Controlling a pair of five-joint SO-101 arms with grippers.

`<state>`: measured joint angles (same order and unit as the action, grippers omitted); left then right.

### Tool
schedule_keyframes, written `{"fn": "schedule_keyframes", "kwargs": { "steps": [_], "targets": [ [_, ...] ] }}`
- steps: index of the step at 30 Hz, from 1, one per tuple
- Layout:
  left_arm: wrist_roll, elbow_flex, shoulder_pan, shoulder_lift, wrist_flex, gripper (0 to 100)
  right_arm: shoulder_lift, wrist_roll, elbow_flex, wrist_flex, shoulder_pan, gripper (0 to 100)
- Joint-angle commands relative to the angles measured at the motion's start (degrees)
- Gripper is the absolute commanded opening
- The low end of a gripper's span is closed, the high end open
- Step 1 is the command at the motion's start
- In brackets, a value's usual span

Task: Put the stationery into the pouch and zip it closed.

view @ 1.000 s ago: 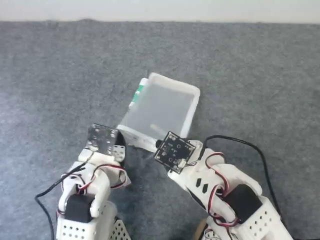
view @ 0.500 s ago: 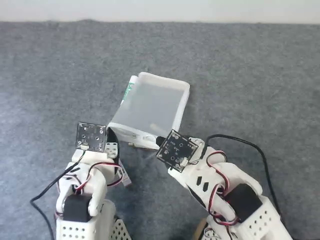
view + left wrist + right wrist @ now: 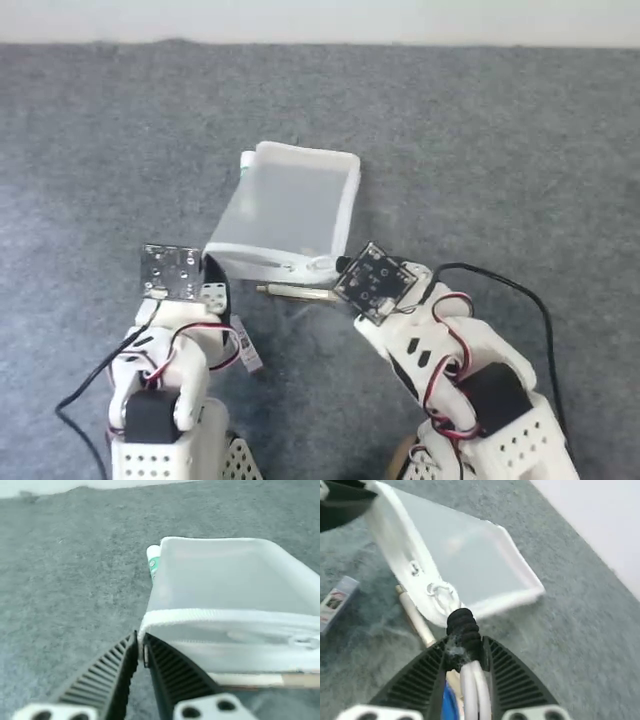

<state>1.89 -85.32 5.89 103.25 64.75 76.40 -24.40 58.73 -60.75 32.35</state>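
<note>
The translucent white pouch [image 3: 288, 205] lies on the grey carpet, its zipped edge towards the arms. My left gripper [image 3: 217, 272] is shut on the pouch's near left corner [image 3: 146, 625]. My right gripper [image 3: 341, 268] is shut on the white pull cord with a black bead [image 3: 462, 623], tied to the zipper pull [image 3: 438, 590] at the near right corner. A beige pen [image 3: 295, 292] lies on the carpet just in front of the pouch. A green-and-white tube [image 3: 152, 561] shows at the pouch's far left corner. A small eraser-like block [image 3: 246, 347] rests beside the left arm.
Grey carpet [image 3: 500, 150] spreads open on every side of the pouch, up to a pale wall [image 3: 320, 18] at the back. Both arm bodies crowd the near edge, with the right arm's black cable [image 3: 510, 290] looping out beside it.
The pouch has slid and turned to the left, following the left gripper as it drew back and left. The right gripper shifted right. The pen, earlier hidden, now lies in the open.
</note>
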Motion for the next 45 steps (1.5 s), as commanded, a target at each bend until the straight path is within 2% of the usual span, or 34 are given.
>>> {"fn": "schedule_keyframes", "kwargs": {
  "steps": [1, 13, 19, 25, 29, 34, 41, 45],
  "targets": [
    [1.3, 4.0, 1.7, 1.1, -1.8, 1, -0.7, 0.3, -1.9, 2.7, -4.0, 0.8],
    [0.9, 3.8, 0.9, 1.1, -1.7, 2, -0.7, 2.2, -1.9, 3.1, -4.3, 0.8],
    [1.1, 1.9, -0.8, 1.1, -2.3, 21, -0.7, 2.2, -1.9, 2.9, -2.4, 0.8],
    [1.1, -0.5, -0.7, 1.0, -6.5, 22, -0.7, 2.3, -2.5, 1.9, -2.4, 0.8],
    [0.9, -2.7, -2.8, 0.9, -8.9, 22, 0.1, 4.1, -5.7, -2.4, -0.5, 0.8],
    [0.8, -2.9, -6.9, 0.9, -9.0, 22, 8.8, 4.2, -6.6, -7.3, 2.0, 0.8],
    [0.8, -4.1, -6.9, 0.8, -10.3, 21, 19.0, 4.1, -6.7, -12.4, 7.3, 0.8],
    [0.8, -4.0, -7.0, 0.8, -10.3, 15, 20.0, 4.0, -6.7, -12.7, 7.7, 0.8]
  ]
}}
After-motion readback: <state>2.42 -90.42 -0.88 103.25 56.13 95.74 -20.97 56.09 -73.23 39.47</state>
